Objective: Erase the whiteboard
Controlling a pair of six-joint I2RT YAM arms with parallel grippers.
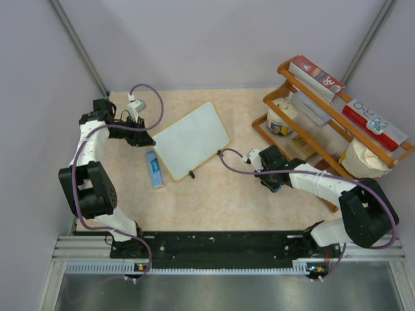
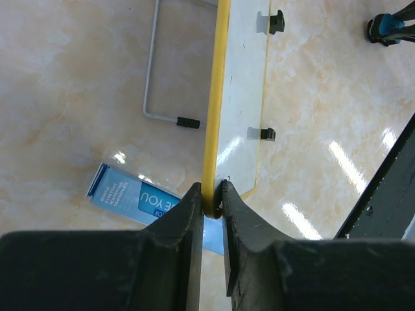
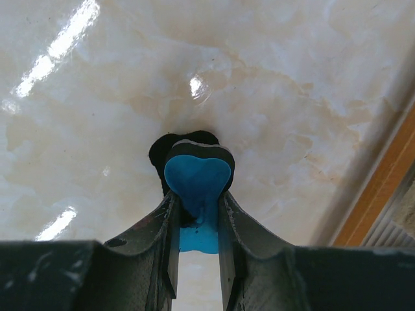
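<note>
Top external view: the small rectangular whiteboard (image 1: 192, 138), white with rounded corners, a thin pale-yellow wooden frame and little black feet, sits angled on the beige marbled table (image 1: 214, 201). The left gripper (image 1: 144, 137) meets the whiteboard's left corner, probably to steady it against a wiping stroke. From the left wrist, its dark fingers (image 2: 188, 214) stand close on either side of the yellow frame edge; I cannot tell whether they press it or merely bracket it. A narrow blue cardboard marker box (image 1: 154, 168) lies just beside the whiteboard's near-left edge.

The right gripper (image 1: 272, 181) hangs over bare table, well apart to the right of the whiteboard. Its jaws are pressed together on a small blue-and-black eraser block (image 3: 196, 175), whose dark pad faces downward, ready for wiping. No marks show on the whiteboard's face from above, though faint ones could be too small to see.
</note>
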